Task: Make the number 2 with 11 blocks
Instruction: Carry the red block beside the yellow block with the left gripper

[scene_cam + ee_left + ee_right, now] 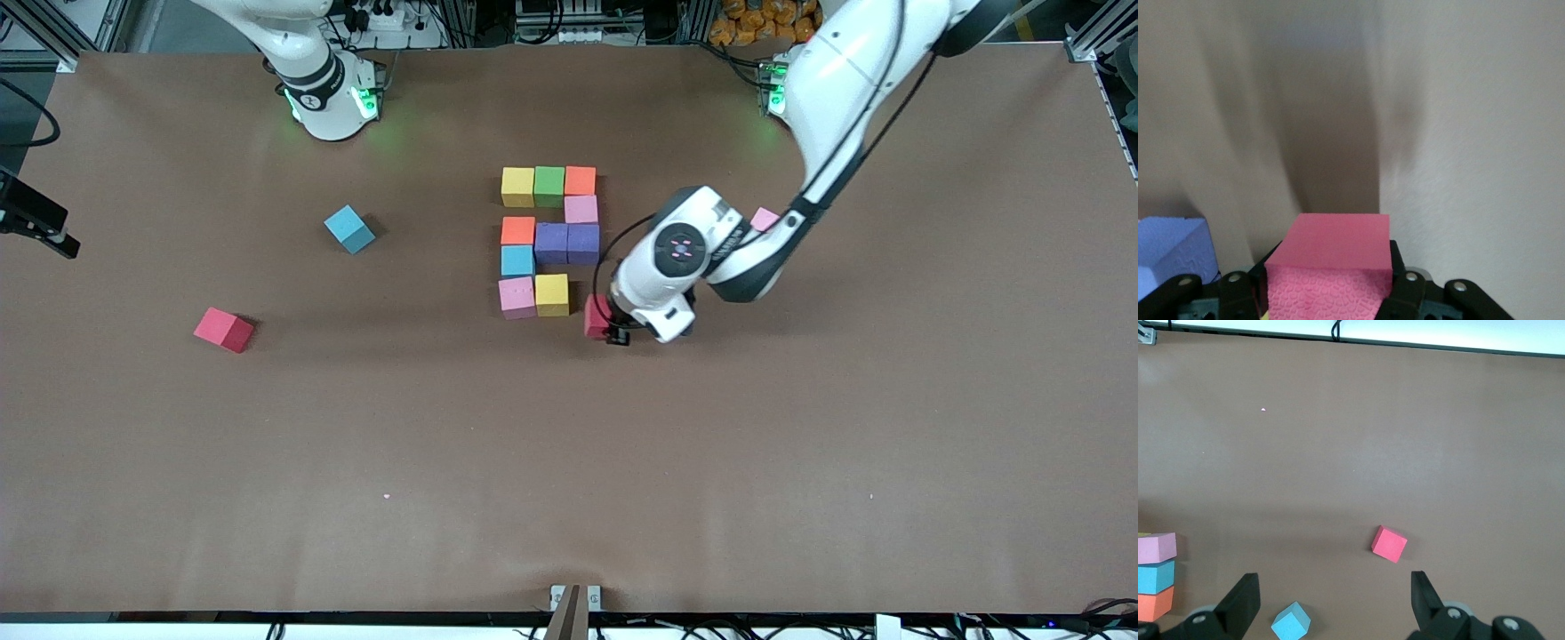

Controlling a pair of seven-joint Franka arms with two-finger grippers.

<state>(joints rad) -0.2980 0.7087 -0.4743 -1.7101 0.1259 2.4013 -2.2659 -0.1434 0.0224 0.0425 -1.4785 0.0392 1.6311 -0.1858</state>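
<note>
Blocks (549,240) near the middle of the table form a partial digit in five rows. Farthest from the front camera sits a row of yellow (517,187), green (549,186) and orange (580,180). Next comes a single pink block (581,209) under the orange one. The middle row is orange-red (517,230) and two purple (566,243). A cyan block (517,260) follows at the right arm's end of the figure, and the nearest row holds pink (516,297) and yellow (551,294), with its last place toward the left arm unfilled.

Just beside that yellow block, the left gripper (613,324) is closed on a red block (597,316), its fingers (1405,287) pressing both sides, low over the table at the open spot. The left wrist view shows this red block (1331,267) between the pads and a purple one (1171,247) alongside.

Three loose blocks lie apart: a cyan one (349,228) and a red one (224,330) toward the right arm's end, the red nearer the camera, and a pink one (765,219) partly hidden by the left arm.

The right gripper (1331,600) waits with its fingers wide apart and holding nothing, above the loose cyan (1291,621) and red (1389,543) blocks.
</note>
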